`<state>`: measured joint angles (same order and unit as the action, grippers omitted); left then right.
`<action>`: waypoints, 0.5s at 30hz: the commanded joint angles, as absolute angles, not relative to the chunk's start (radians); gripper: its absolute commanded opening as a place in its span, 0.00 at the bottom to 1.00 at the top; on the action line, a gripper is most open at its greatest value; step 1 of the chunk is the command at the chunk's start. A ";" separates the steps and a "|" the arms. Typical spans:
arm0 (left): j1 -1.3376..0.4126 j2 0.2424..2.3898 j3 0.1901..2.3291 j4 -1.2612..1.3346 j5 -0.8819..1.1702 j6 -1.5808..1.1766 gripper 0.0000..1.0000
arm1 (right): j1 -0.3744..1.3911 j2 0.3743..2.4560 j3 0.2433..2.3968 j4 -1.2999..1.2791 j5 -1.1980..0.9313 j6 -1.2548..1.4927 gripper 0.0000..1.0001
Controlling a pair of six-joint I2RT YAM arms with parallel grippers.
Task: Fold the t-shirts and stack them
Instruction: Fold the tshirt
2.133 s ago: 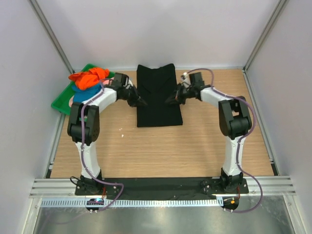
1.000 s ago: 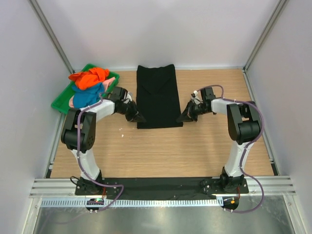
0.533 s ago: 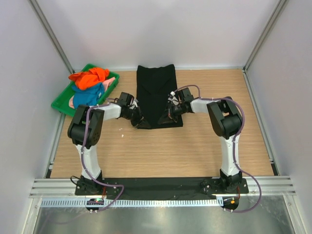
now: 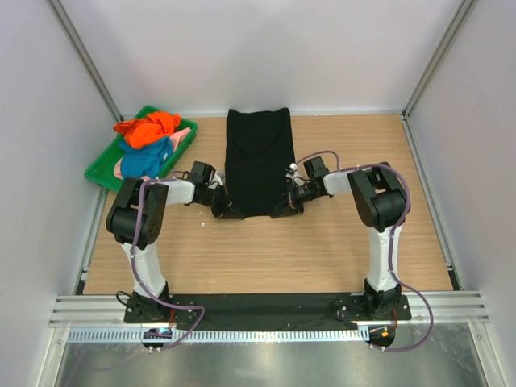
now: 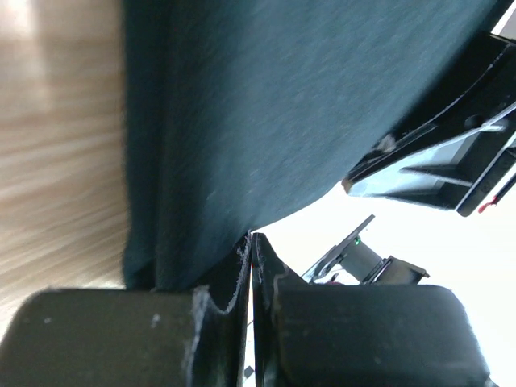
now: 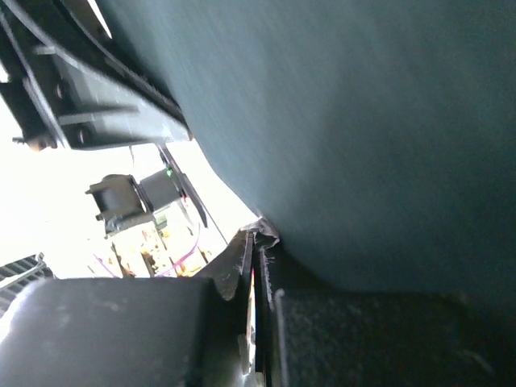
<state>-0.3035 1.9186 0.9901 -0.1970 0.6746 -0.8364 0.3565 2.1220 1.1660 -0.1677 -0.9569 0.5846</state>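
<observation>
My left tool (image 4: pixel 229 211) has just closed onto the near-left corner of the black t-shirt (image 4: pixel 258 157), which lies flat on the bench (image 4: pixel 266 250). My right tool (image 4: pixel 285 209) already pinches the near-right corner. With both corners held, I judge the fold can start.

From above, the tips of the left hand (image 4: pixel 229 212) and right hand (image 4: pixel 283 209) are lost against the near corners of the black shirt (image 4: pixel 258 157). In the left wrist view the desk (image 5: pixel 56 161) is blurred, and the shirt runs off the top edge.
</observation>
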 commanded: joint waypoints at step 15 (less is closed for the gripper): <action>-0.276 1.717 0.995 -0.397 0.675 -0.727 0.03 | 0.153 1.795 0.940 -0.251 -0.919 0.598 0.01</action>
<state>-0.2806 1.8187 0.9405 -0.3088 0.6777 -0.7734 0.1219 1.9034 0.8963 -0.2058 -0.9287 0.5682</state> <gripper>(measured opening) 0.023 0.046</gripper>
